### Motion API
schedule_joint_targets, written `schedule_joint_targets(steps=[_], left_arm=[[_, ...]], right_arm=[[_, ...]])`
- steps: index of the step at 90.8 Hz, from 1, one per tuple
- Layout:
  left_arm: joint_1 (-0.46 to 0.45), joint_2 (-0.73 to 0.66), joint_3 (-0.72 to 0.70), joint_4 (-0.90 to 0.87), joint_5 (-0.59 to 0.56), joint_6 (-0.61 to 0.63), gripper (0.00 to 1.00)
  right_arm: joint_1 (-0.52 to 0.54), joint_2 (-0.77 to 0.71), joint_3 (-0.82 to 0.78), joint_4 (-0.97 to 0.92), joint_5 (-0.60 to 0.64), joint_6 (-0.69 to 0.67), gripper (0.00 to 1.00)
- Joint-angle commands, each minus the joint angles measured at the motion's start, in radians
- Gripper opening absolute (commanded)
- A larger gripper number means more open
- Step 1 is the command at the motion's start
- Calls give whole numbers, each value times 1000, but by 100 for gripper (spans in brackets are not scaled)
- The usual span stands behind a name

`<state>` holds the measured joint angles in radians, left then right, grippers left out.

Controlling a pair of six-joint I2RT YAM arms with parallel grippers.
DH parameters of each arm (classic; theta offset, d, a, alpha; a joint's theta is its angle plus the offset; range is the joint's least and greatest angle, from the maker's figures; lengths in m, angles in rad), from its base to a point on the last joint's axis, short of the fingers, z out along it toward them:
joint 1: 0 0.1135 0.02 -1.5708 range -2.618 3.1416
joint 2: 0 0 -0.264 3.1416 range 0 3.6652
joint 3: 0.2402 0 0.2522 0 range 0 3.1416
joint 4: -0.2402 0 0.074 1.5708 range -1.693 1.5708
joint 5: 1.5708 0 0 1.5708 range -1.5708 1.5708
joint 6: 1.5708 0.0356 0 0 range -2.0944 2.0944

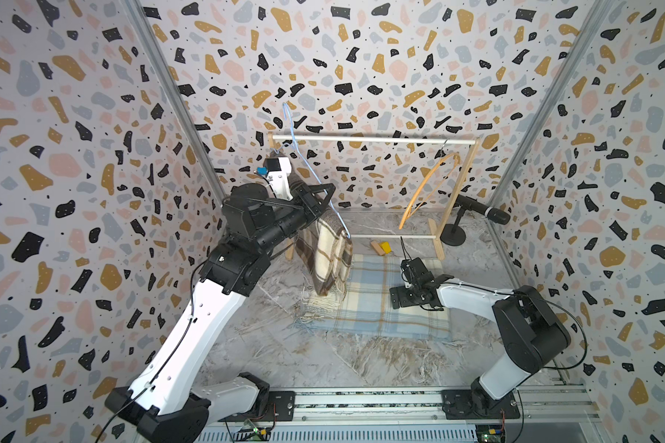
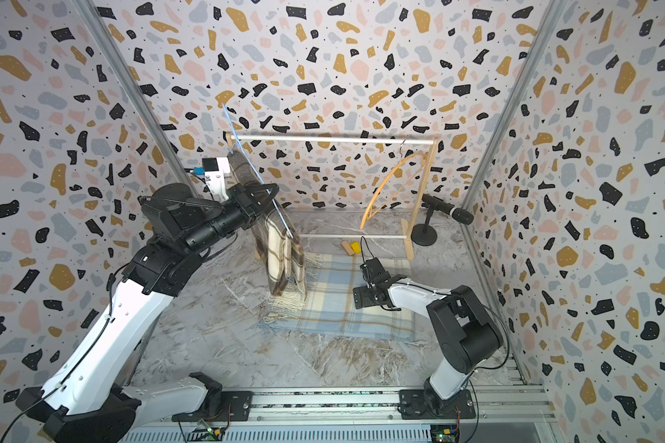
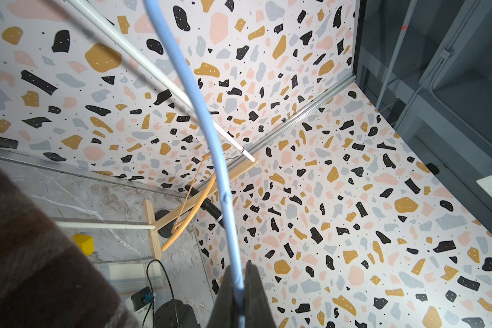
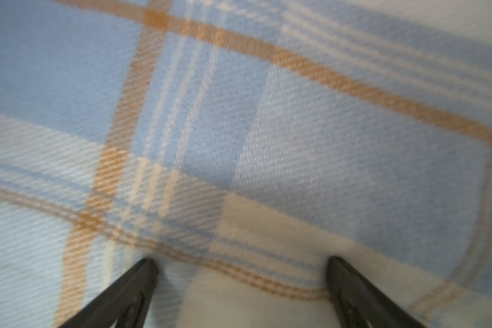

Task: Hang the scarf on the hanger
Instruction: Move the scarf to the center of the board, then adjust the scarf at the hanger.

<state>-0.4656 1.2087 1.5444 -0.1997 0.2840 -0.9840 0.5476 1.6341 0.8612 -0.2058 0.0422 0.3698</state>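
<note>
Far left, top views: brown scarf (image 1: 329, 253) drapes over blue hanger (image 1: 287, 115), held beside rail (image 1: 361, 139).
Left wrist: left hand (image 3: 240, 272) clamped on hanger wire.
Right wrist: right hand (image 4: 242, 264) spread apart above blue scarf (image 4: 267, 113).
Remaining: hooking hanger on rail, probably.

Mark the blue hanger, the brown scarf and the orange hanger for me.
blue hanger (image 3: 225, 193), left wrist view, middle of its wire.
brown scarf (image 1: 327, 257), in a top view, hanging folded part.
orange hanger (image 1: 404, 214), in a top view, lower arm.

Scarf (image 1: 329, 253) on hanger (image 1: 310, 168) at left end of rack (image 1: 373, 139); cloth (image 1: 377, 307) lies before it.
</note>
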Motion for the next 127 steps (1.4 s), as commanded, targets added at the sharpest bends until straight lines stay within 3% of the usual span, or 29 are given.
schedule_joint_targets(steps=[1,11,24,49,62,80,127], left_arm=[[4,-14,3,182,-52,18,0],[3,-15,-19,209,-86,2,0],[3,-10,-42,234,-117,-23,0],[4,1,-43,255,-152,-58,0],[3,3,-50,254,-161,-73,0],[2,2,-47,239,-152,-73,0],[2,-11,-54,230,-154,-69,0]], right_arm=[[2,-116,-23,63,-105,-35,100],[3,-271,-54,70,-210,4,99],[51,-470,-123,138,-364,86,87],[271,-710,-233,439,-356,159,83],[334,-676,-181,529,-386,140,80],[397,-550,-13,504,-392,102,76],[406,-335,211,425,-324,51,75]])
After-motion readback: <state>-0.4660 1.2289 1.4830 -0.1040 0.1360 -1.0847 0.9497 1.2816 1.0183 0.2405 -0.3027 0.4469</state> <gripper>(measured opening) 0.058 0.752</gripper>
